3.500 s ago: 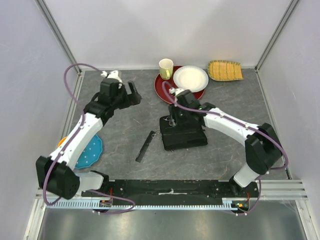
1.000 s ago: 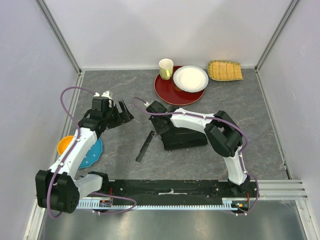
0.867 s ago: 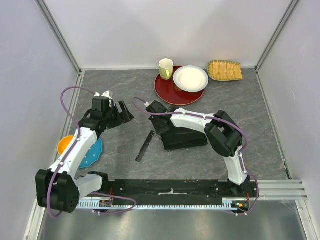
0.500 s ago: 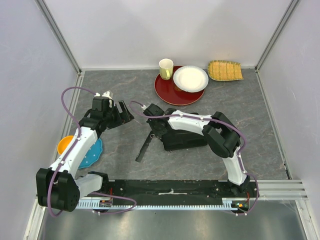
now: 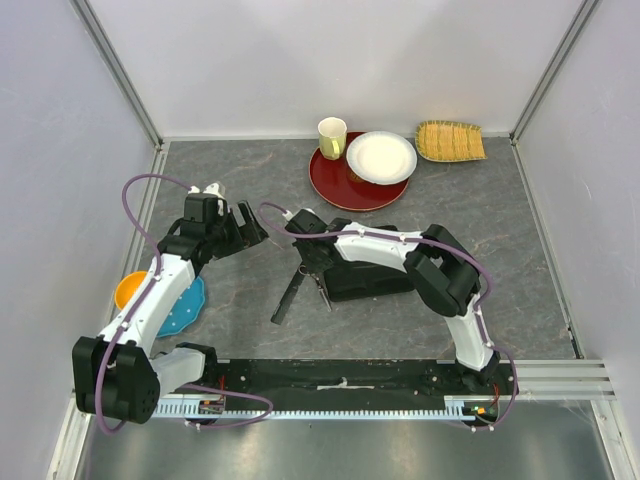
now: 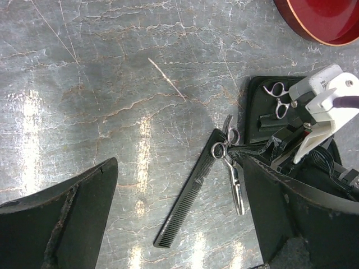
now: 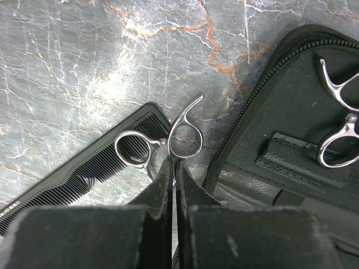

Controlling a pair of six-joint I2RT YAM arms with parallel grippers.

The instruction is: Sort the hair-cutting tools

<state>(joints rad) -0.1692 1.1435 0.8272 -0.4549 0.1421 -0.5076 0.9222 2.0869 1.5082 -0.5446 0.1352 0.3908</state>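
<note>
Swinging left off the black case, the right pincer has dropped to the worktop and closed. It now looks clenched on the shank of one pair of scissors, just behind the finger rings, which lie against the end of the flat comb. A second pair of scissors sits in the case. The left pincer hangs released above. The grasp seems made, so lifting these scissors towards the case is probably next.
</note>
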